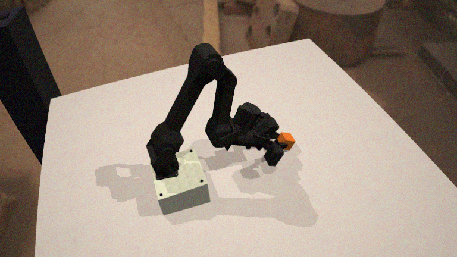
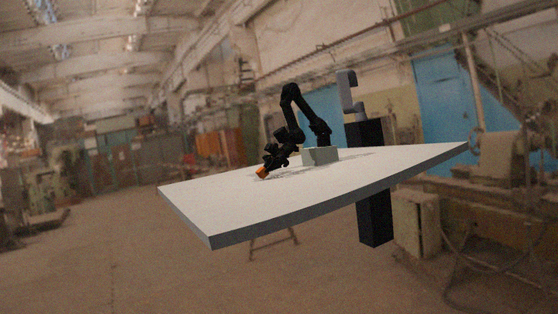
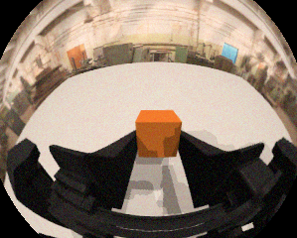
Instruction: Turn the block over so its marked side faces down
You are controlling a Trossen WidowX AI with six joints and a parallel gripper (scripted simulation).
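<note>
The small orange block (image 1: 286, 140) (image 2: 261, 172) (image 3: 158, 137) is held between the two black fingers of my gripper (image 1: 282, 141) (image 2: 264, 171) (image 3: 158, 134). The gripper is shut on it and leans forward and down. In the exterior view the block is tilted, with its lowest corner at or just above the white table (image 1: 353, 159) (image 2: 230, 207) (image 3: 103, 94); whether it touches I cannot tell. No mark shows on the block's visible faces, only shadow on the face toward the wrist camera. Its underside and the faces against the fingers are hidden.
The arm stands on a pale green-grey base box (image 1: 183, 187) (image 2: 320, 156) on the table. A black pillar (image 1: 19, 82) (image 2: 373, 219) stands beyond the table's edge, with a grey arm-like shape (image 2: 345, 94) on top.
</note>
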